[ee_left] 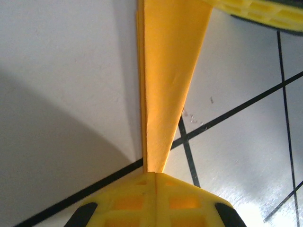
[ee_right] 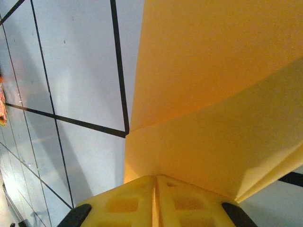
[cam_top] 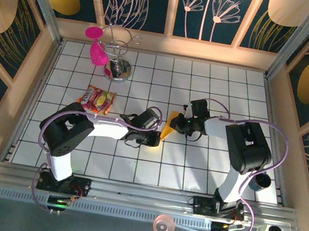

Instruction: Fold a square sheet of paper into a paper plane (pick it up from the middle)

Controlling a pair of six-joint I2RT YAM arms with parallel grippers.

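Left tool [ee_left: 155,175] and right tool [ee_right: 155,178] each pinch the narrow, creased orange-yellow paper plane [cam_top: 168,127], seemingly tight

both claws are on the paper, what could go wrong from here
1. The left claw and right claw are both shut on the thin plane. If the arms pull apart or twist, it might tear or crumple.
2. The left claw pinches only the narrow tip, so that end could slip out.
3. By the right claw the folded layers gape a little, so the crease may spring open on release.
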